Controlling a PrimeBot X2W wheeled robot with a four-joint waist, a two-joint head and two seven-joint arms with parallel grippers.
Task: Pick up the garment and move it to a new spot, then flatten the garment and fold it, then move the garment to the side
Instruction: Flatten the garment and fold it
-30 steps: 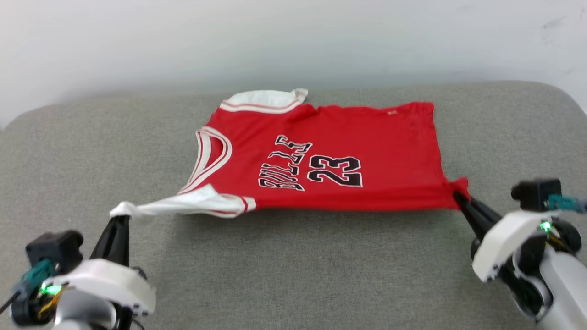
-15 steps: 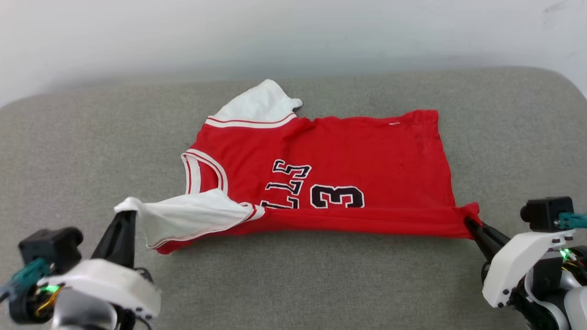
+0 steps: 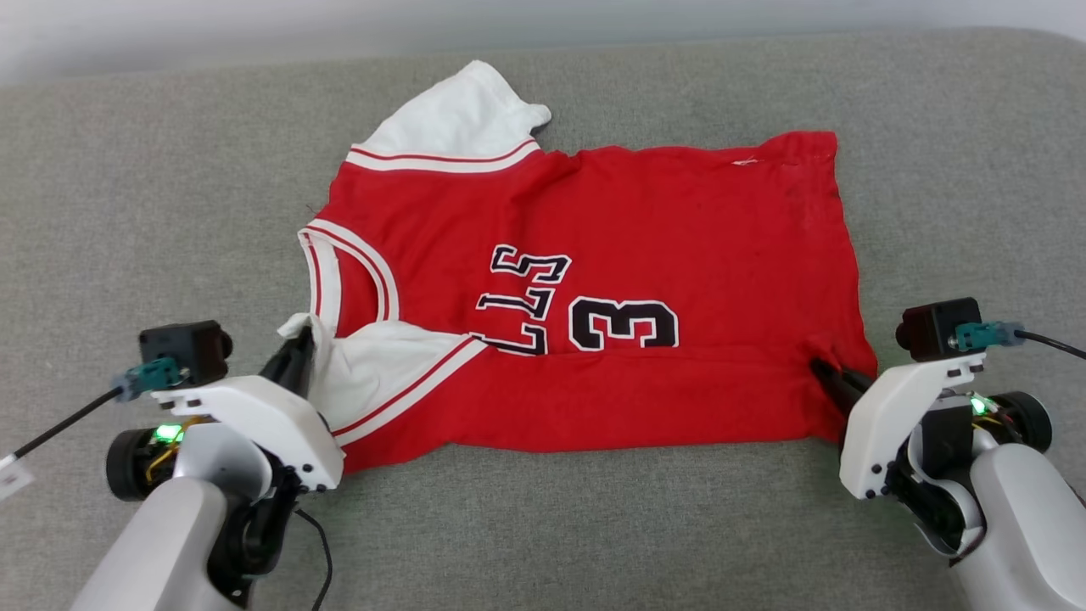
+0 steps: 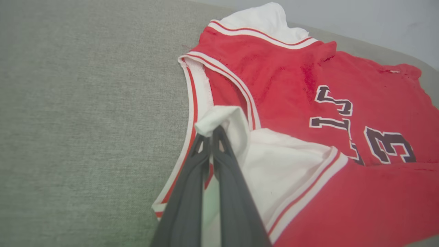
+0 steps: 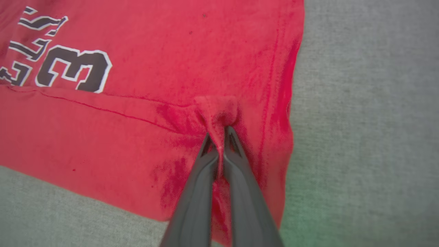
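Observation:
The garment [image 3: 645, 221] is a red jersey with white sleeves and dark lettering, spread on the grey cushion, collar toward the left. Its near long edge is folded over onto the chest, covering the lower part of the lettering. My left gripper [image 3: 299, 339] is shut on the tip of the near white sleeve [image 4: 219, 118], held over the collar [image 4: 197, 79]. My right gripper [image 3: 819, 369] is shut on a pinch of red hem cloth [image 5: 219, 113] at the garment's near right corner. The far white sleeve [image 3: 462, 119] lies flat.
The grey fabric cushion [image 3: 127, 212] spreads wide around the garment, with bare room on the left, right and near side. A pale wall [image 3: 170, 25] runs along its far edge. A cable [image 3: 59, 428] trails from my left wrist.
Both grippers have carried the near edge of the garment away from me, folding it over the chest. The head view has tilted down, so the cushion sits higher in frame.

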